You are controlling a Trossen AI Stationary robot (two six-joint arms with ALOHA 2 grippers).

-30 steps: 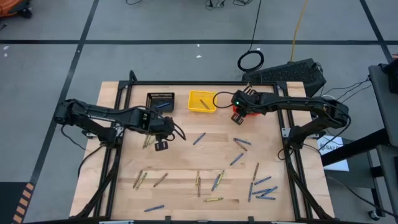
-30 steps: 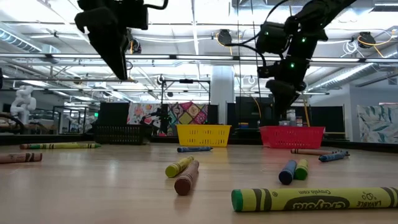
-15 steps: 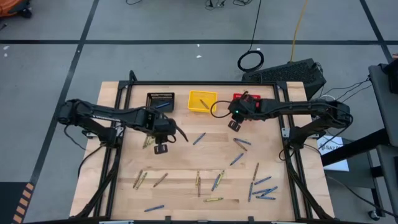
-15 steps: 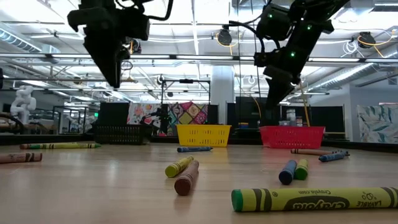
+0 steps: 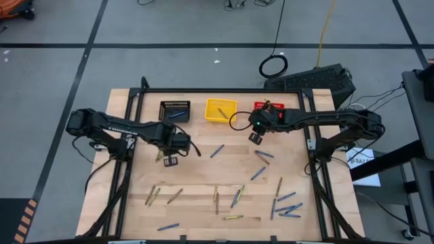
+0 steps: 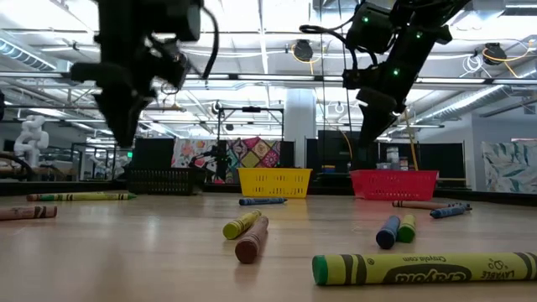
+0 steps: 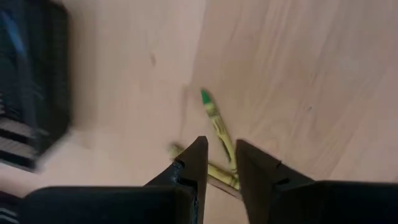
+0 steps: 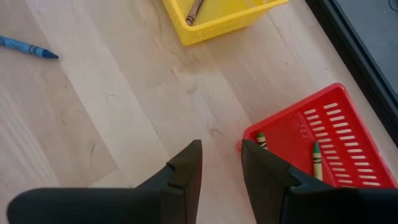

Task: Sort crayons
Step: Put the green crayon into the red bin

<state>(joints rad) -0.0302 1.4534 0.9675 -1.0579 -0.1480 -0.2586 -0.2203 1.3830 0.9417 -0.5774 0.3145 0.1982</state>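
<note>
Moved: my right gripper (image 5: 253, 137) left the red basket (image 8: 323, 149), jaws narrow, empty.
Left gripper (image 7: 219, 163): narrow gap, lining up over green crayon (image 7: 216, 118).

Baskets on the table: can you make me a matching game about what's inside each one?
Things:
1. black basket
2. yellow basket
3. red basket

What's inside:
A. two green-tipped crayons
B. a brown crayon
C. a blue crayon

Pairs: 1-C, 2-B, 3-A
</note>
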